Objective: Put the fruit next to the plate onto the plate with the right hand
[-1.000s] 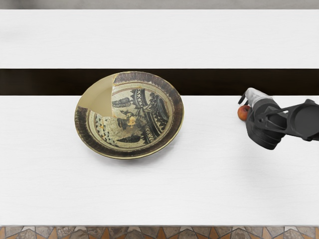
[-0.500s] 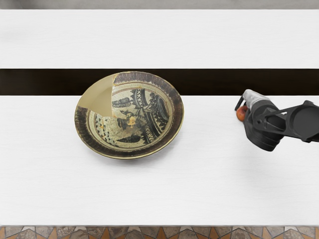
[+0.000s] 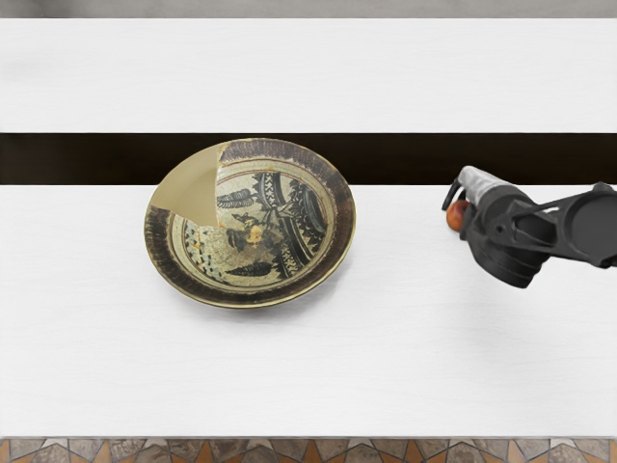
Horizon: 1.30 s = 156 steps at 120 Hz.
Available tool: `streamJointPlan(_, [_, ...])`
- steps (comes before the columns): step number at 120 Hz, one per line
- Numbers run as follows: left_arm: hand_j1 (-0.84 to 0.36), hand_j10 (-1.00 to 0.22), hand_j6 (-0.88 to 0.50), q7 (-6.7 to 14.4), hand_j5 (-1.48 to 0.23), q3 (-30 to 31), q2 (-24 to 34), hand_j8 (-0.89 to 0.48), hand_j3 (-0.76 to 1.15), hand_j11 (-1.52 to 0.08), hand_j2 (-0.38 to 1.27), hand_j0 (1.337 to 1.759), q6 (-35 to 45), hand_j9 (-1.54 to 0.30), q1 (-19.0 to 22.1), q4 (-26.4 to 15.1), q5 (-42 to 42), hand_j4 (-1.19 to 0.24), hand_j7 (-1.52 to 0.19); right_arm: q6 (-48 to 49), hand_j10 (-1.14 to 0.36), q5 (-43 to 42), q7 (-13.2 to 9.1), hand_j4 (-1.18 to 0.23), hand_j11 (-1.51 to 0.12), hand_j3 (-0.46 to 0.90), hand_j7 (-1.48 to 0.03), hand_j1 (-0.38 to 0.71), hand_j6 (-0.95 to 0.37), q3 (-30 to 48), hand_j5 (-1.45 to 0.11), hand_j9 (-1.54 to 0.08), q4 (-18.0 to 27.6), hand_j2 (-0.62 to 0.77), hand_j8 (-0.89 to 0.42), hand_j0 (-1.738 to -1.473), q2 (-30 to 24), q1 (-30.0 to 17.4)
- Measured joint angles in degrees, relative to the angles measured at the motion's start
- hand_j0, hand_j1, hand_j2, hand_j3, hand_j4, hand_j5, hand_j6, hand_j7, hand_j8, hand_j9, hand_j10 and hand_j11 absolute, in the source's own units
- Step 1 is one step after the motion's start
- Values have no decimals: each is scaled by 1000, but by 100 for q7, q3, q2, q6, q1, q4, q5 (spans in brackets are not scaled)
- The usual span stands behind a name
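So I'm at the carry step. My right hand [image 3: 494, 230] comes in from the right side of the table [image 3: 386, 357] and it's clenched around the fruit [image 3: 454, 216], a small red-orange thing (could be a tiny apple or a peach, too much of it is hidden to say). One dark finger [image 3: 449, 196] hooks over the top of it and the rest of the hand covers its right side, so only the left bit peeks out. I can't tell from this angle whether it's clear of the tabletop or just skimming it.

The fruit is well apart from the plate [image 3: 333, 188], off to its right near the table's far edge. The plate is a patterned, shallow bowl-like dish with nothing in it.

The way I see it, the next move is a straight sweep left, keeping the grip firm and getting enough height to clear that raised rim. Then lower over the painted middle and only let go once it's sitting low, or it'll probably roll.
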Motion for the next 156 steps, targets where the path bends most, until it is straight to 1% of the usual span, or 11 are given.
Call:
streamJointPlan(6, [349, 0, -1, 0, 0, -1, 0, -1, 0, 0, 0, 1658, 0, 0, 0, 0, 0, -1, 0, 7, -733, 21, 1, -681, -1010, -1, -1002, 353, -391, 4, -1037, -1012, 86, 363, -364, -1653, -18, 89])
streamJointPlan(16, [349, 0, -1, 0, 0, -2, 0, -1, 0, 0, 0, 1658, 0, 0, 0, -1, -1, -1, 0, 22, -745, 95, 2, -702, -1021, 1, -1007, 368, -403, 8, -1044, -1025, 208, 450, -379, -1654, -22, 269])
streamJointPlan(22, [349, 0, -1, 0, 0, -2, 0, -1, 0, 0, 0, 1658, -1, 0, 0, -1, -1, -1, 0, 28, -752, 164, 3, -712, -1034, 1, -1009, 360, -400, 9, -1052, -1038, 280, 458, -366, -1655, -14, 390])
streamJointPlan(46, [349, 0, -1, 0, 0, 0, 0, -1, 0, 0, 0, 1658, 0, 0, 0, -1, 0, -1, 0, 53, -732, 540, 5, -716, -1058, 1, -1013, 361, -371, -10, -1074, -1059, 501, 390, -331, -1658, 119, 970])
streamJointPlan(51, [349, 0, -1, 0, 0, 1, 0, -1, 0, 0, 0, 1658, -1, 0, 0, -1, -1, -1, 0, 68, -732, 617, 4, -709, -1065, 2, -1013, 344, -365, -18, -1079, -1064, 538, 319, -329, -1658, 166, 1095])
streamJointPlan(75, [349, 0, -1, 0, 0, 2, 0, -1, 0, 0, 0, 1658, 0, 0, 0, -1, -1, -1, 0, 100, -750, 985, 7, -724, -1066, 1, -1015, 323, -383, -32, -1084, -1062, 608, 296, -333, -1657, 462, 1546])
streamJointPlan(93, [349, 0, -1, 0, 0, 0, 0, -1, 0, 0, 0, 1658, 0, 0, 0, -1, -1, -1, 0, 110, -754, 1255, 7, -732, -1066, 1, -1015, 328, -372, -30, -1089, -1060, 618, 305, -330, -1658, 750, 1851])
streamJointPlan(104, [349, 0, -1, 0, 0, -3, 0, -1, 0, 0, 0, 1658, 0, 0, 0, -1, 1, 0, 0, 113, -753, 1400, 8, -733, -1071, 1, -1016, 339, -371, -20, -1095, -1064, 613, 331, -324, -1658, 934, 2014])
streamJointPlan(125, [349, 0, -1, 0, 0, -2, 0, -1, 0, 0, 0, 1658, 0, 0, 0, 0, 0, 0, 0, 111, -760, 1652, 9, -740, -1091, 1, -1028, 327, -371, 12, -1119, -1083, 532, 305, -318, -1658, 1384, 2227])
streamJointPlan(134, [349, 0, -1, 0, 0, -2, 0, -1, 0, 0, 0, 1658, -1, 0, 0, -1, -1, 0, 0, 105, -766, 1725, 8, -750, -1092, 0, -1033, 313, -378, 24, -1116, -1084, 494, 274, -330, -1657, 1550, 2312])
streamJointPlan(156, [349, 0, -1, 0, 0, -1, 0, -1, 0, 0, 0, 1658, 0, 0, 0, -1, 0, 0, 0, 189, -777, 1946, 8, -762, -1097, 1, -1040, 292, -385, 86, -1111, -1090, 317, 252, -348, -1656, 1965, 2540])
